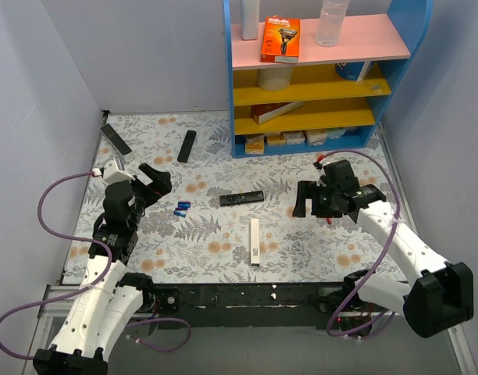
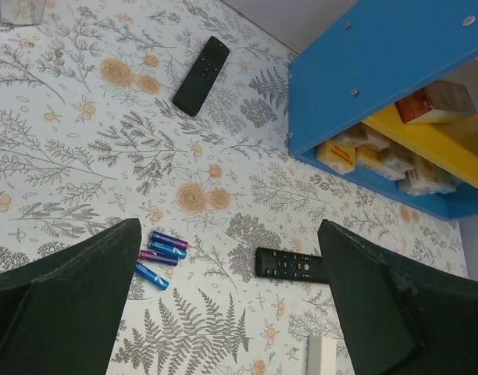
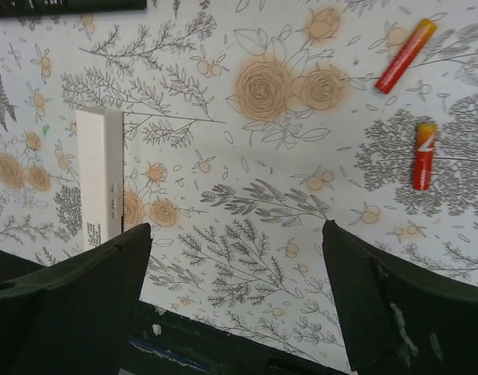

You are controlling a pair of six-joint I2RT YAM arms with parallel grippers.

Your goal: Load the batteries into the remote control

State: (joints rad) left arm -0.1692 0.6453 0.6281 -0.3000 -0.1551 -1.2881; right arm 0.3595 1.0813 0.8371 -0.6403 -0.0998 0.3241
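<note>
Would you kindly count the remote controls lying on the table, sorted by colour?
Black remotes: 3
White remote: 1
Total: 4

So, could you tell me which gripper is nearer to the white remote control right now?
Right. The right gripper is open, just beyond the white remote control and to its right; the left gripper is farther away on its left, past the blue batteries.
</note>
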